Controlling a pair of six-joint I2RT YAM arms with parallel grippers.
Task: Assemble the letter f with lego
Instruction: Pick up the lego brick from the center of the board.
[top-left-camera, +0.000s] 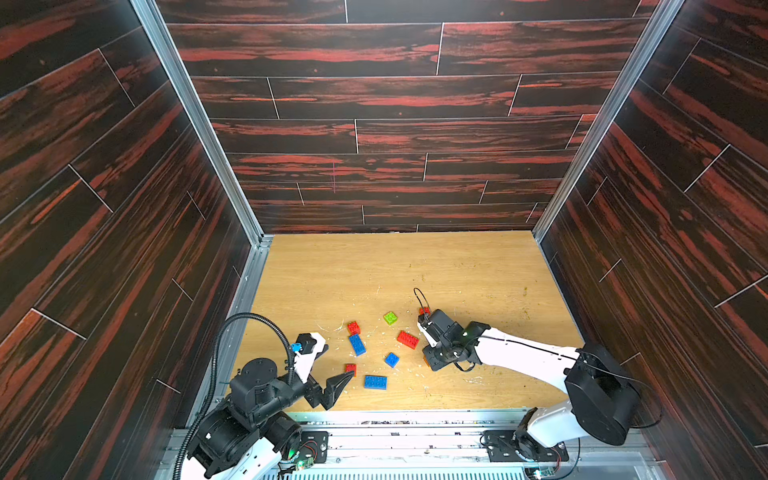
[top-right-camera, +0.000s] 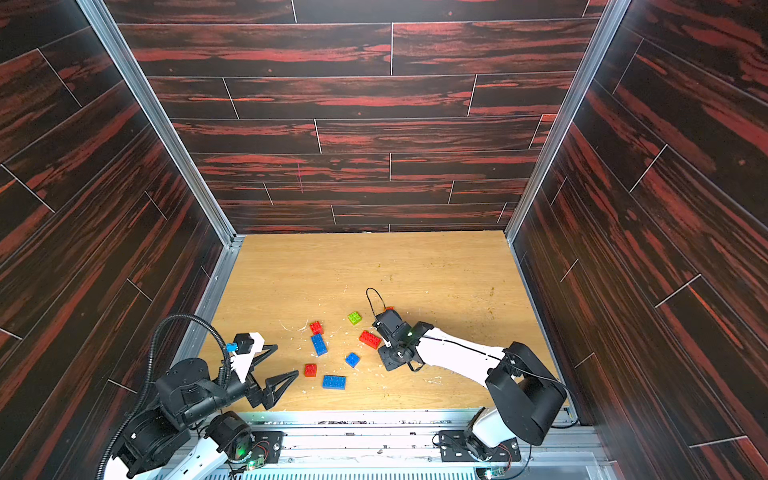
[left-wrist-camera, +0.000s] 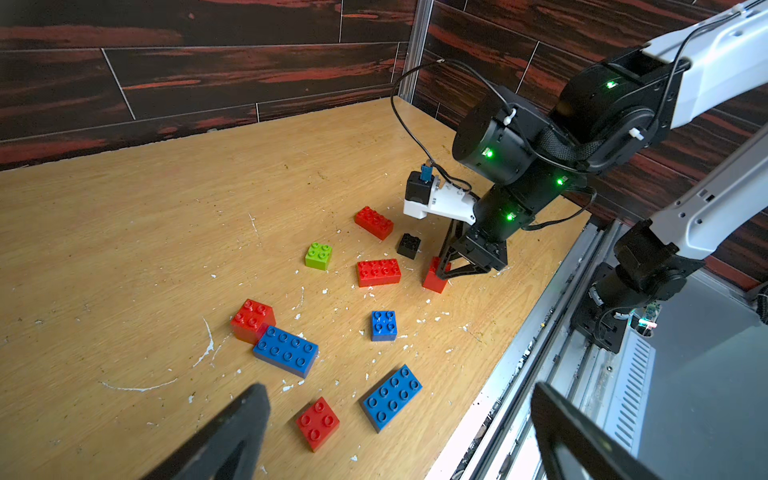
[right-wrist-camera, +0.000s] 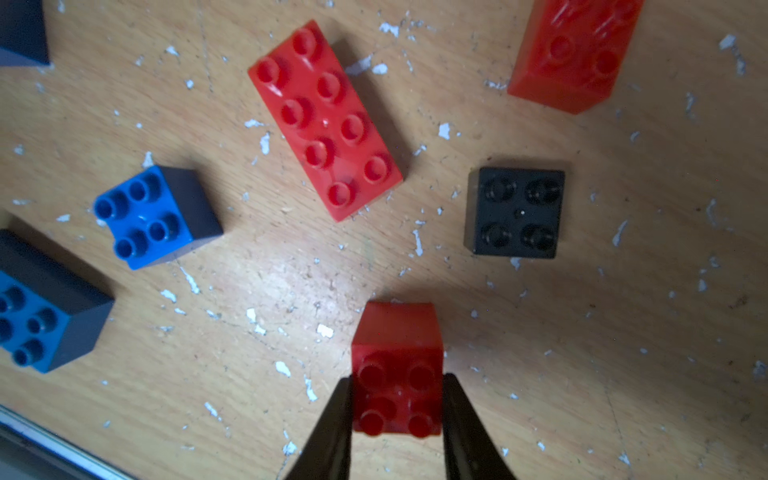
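Right gripper (right-wrist-camera: 398, 379) pinches 1 red brick (right-wrist-camera: 397, 332), perhaps shallowly; lifting could tip it free. Left gripper (top-left-camera: 338, 362) hangs spread.

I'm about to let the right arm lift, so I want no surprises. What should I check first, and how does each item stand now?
1. Right gripper shut on the small square red plastic brick: ok, one finger on each side.
2. Brick studs-up and square in the grip: ok.
3. Black square brick and oblong red brick apart from the held one: ok.
4. Left gripper open and away from the grasp: ok.
5. Held brick off the wooden table: not yet.
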